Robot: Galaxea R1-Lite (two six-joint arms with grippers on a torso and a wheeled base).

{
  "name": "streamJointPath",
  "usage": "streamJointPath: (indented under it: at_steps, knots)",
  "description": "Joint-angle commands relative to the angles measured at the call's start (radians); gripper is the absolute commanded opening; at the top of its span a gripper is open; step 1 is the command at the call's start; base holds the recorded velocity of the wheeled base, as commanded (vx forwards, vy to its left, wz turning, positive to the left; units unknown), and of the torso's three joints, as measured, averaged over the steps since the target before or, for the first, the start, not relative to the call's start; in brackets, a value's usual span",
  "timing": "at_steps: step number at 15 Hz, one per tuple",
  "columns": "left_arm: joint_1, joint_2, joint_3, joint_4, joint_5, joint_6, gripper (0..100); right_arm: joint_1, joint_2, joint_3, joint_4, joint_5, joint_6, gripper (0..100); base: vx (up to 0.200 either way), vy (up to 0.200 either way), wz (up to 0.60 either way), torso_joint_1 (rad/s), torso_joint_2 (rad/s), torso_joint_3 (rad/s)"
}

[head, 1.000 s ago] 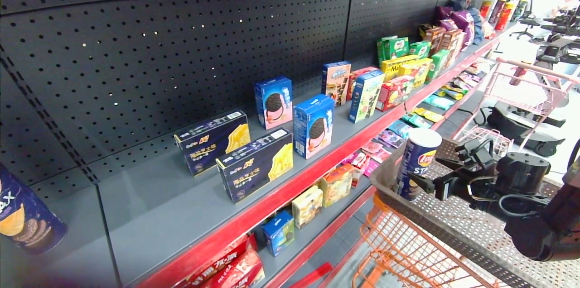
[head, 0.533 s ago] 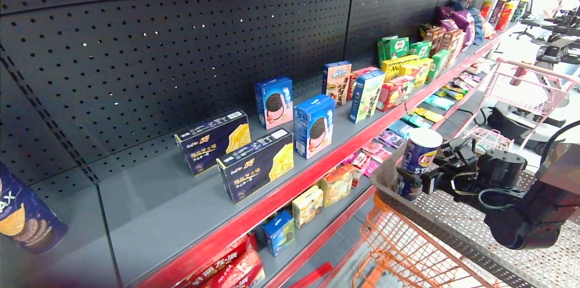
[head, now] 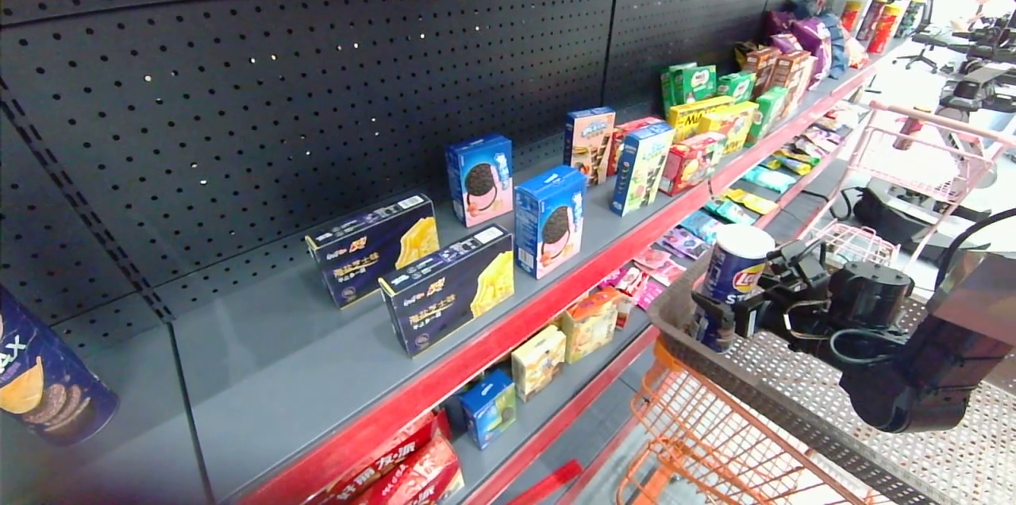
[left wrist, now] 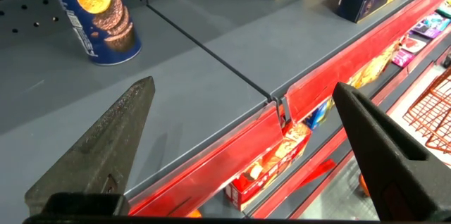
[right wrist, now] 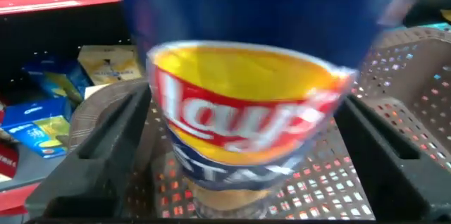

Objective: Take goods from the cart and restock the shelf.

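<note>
Standing upright in the cart's brown perforated basket (head: 802, 410), at 4 o'clock in the head view, the chip can (head: 734, 271) is a glossy blue cylinder with a flat white lid; its long axis is vertical, lid up. The right gripper (head: 724, 313) has its dark fingers spread, one on each side of the can's lower half; contact is not discernible. The basket's raised rim stands at 9 o'clock of the can, between it and the shelf (head: 317, 378), a smooth grey deck with a red front lip. Rectangular boxes (head: 444, 298) stand at 9 o'clock. The left gripper (left wrist: 239, 146) hangs over the deck, fingers spread wide, near a second can (left wrist: 99, 16).
</note>
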Motion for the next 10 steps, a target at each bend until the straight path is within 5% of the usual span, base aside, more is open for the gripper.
streamJointPath:
  at_steps: [1, 3, 4, 10]
  knots:
    - [0.001, 0.001, 0.0, 0.0, 0.001, -0.001, 100, -0.001, 0.008, -0.007, -0.001, -0.001, -0.001, 100, 0.0, 0.0, 0.0, 0.0, 0.0, 0.0]
    - [0.001, 0.001, 0.0, 0.0, 0.001, -0.001, 100, -0.001, 0.012, -0.007, -0.01, 0.028, 0.0, 100, 0.0, 0.0, 0.0, 0.0, 0.0, 0.0]
    - [0.001, 0.001, 0.0, 0.0, 0.001, -0.001, 100, -0.003, 0.02, -0.011, -0.01, 0.055, -0.003, 0, 0.0, 0.0, 0.0, 0.0, 0.0, 0.0]
    - [0.001, 0.001, 0.0, 0.0, 0.001, -0.001, 100, -0.006, -0.006, -0.002, -0.017, 0.062, -0.006, 0, 0.0, 0.0, 0.0, 0.0, 0.0, 0.0]
